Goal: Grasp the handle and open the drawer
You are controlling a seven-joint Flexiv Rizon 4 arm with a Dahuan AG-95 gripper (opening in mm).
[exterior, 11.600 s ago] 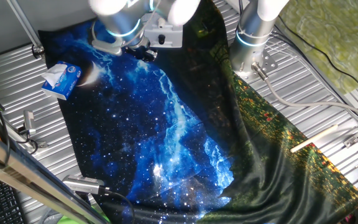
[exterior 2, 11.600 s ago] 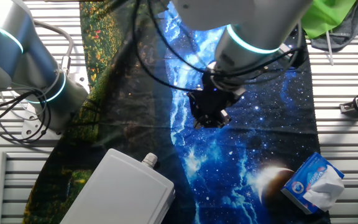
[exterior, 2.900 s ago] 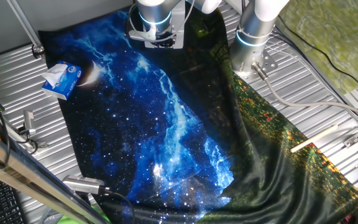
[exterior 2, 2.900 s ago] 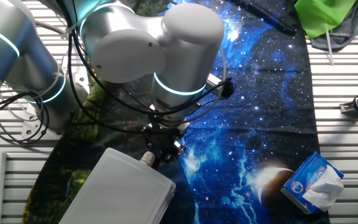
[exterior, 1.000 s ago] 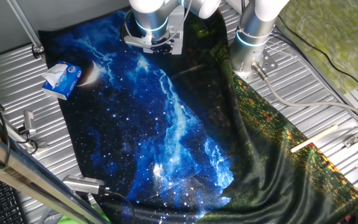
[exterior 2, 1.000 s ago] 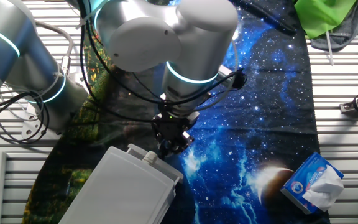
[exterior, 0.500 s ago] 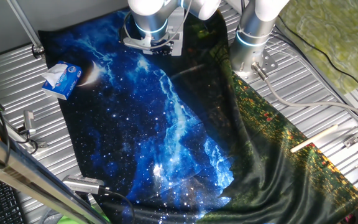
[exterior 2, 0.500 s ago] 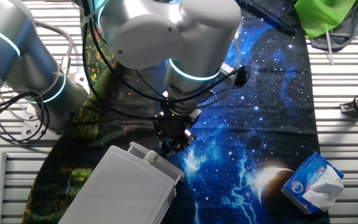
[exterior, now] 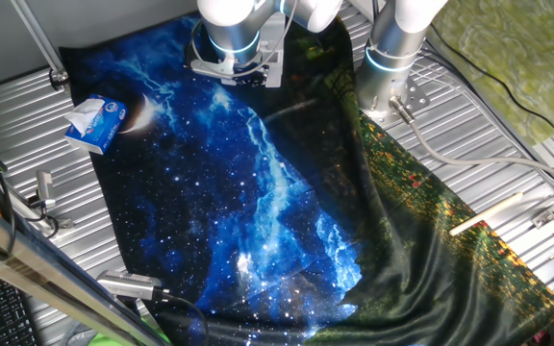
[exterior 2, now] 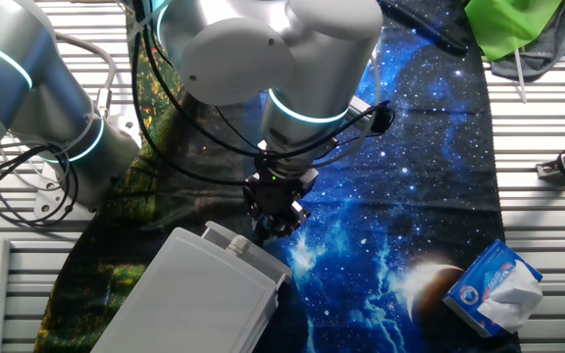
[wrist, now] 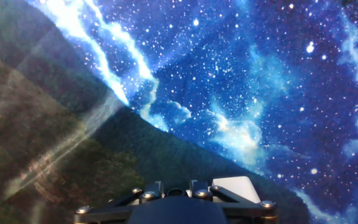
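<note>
From one fixed view I see the arm's wrist leaning over the far end of the starry cloth (exterior: 248, 231) on the counter (exterior: 508, 144); the hand itself is hidden behind the wrist, and the drawer unit shows here only in part. A blue-and-white tissue box (exterior: 95, 122) sits well off to one side of the arm. From the other fixed view the hand (exterior 2: 268, 227) hangs down under the wrist, its dark fingers (exterior 2: 260, 228) close together right at the handle (exterior 2: 236, 246), a small pale knob on the front of the drawer (exterior 2: 194, 299). The fingers look pinched on the knob, though I cannot see the contact itself clearly. The drawer front stands slightly out from the white housing, just below the hand. The tissue box (exterior 2: 495, 286) lies well away, on the far side of the hand from the drawer. In the hand view I get the cloth (wrist: 229, 81) ahead and only the hand's base at the bottom edge; the fingertips and knob are out of sight.
</note>
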